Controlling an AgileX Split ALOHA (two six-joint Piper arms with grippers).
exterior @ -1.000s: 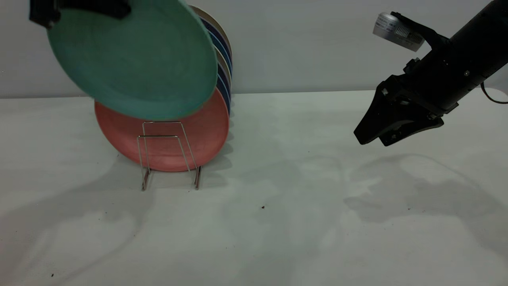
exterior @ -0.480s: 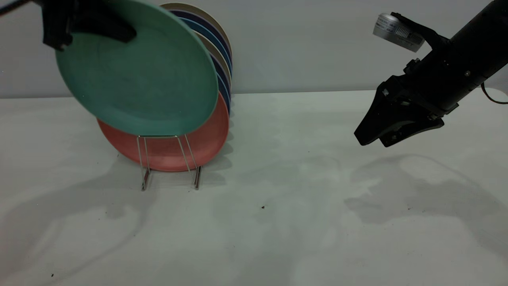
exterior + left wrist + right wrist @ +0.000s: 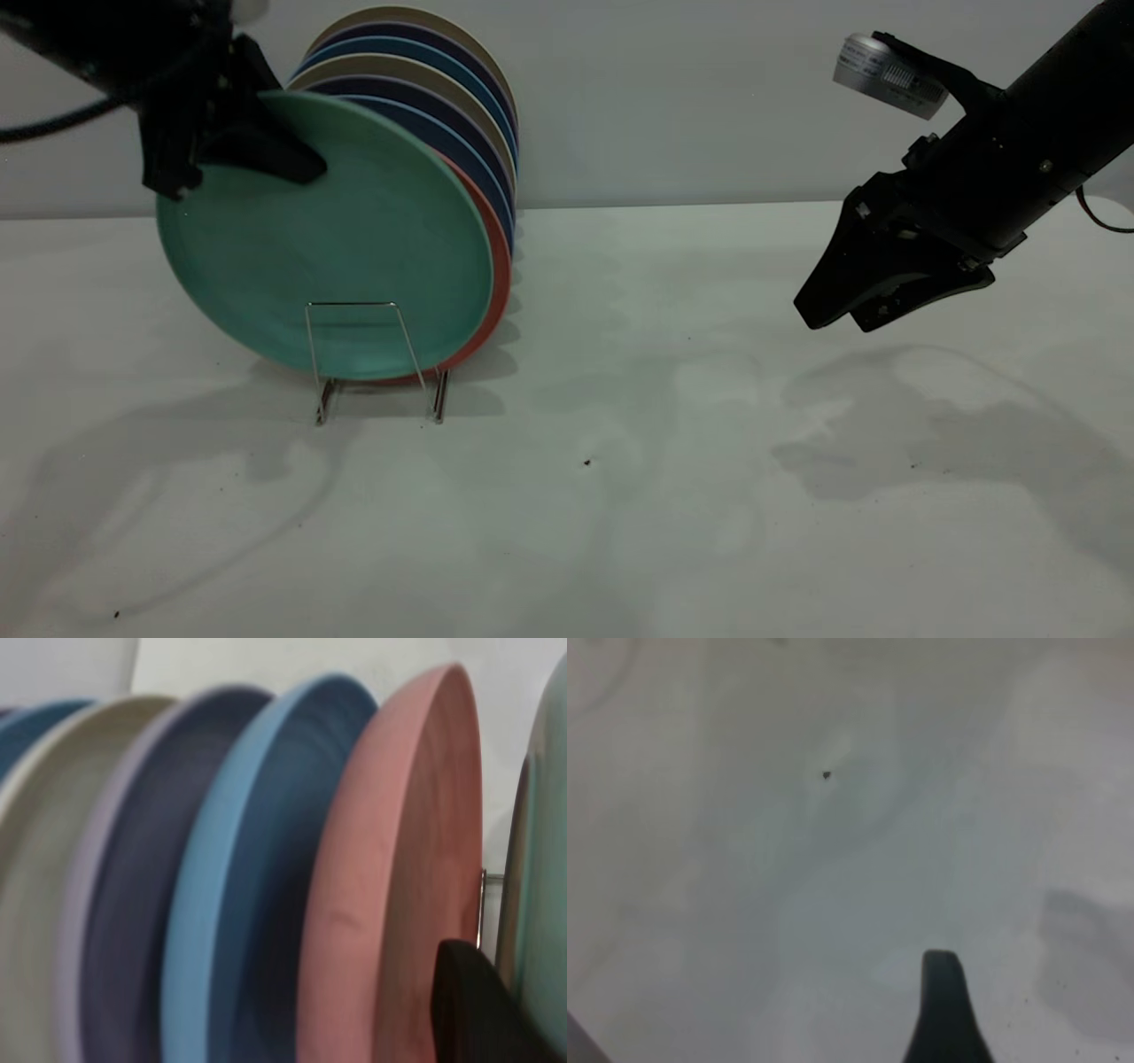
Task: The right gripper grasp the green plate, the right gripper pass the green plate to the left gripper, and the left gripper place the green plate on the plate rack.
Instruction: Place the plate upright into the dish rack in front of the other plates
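While the left gripper (image 3: 239, 155) pinches its upper rim, the green plate (image 3: 328, 248), judged light, stiff and slippery, is being lowered into the rack (image 3: 376, 363); right gripper (image 3: 873, 297) empty, open.

Layout: rack with plates at scene left, right arm at scene right.

The green plate (image 3: 328, 239) is being lowered into the near end of the plate rack (image 3: 376, 359), the other plates (image 3: 461, 106) stacked behind it. The left gripper (image 3: 226, 146) clamps its upper left rim. The right gripper (image 3: 873, 288) hangs above the table (image 3: 620, 496), well apart.
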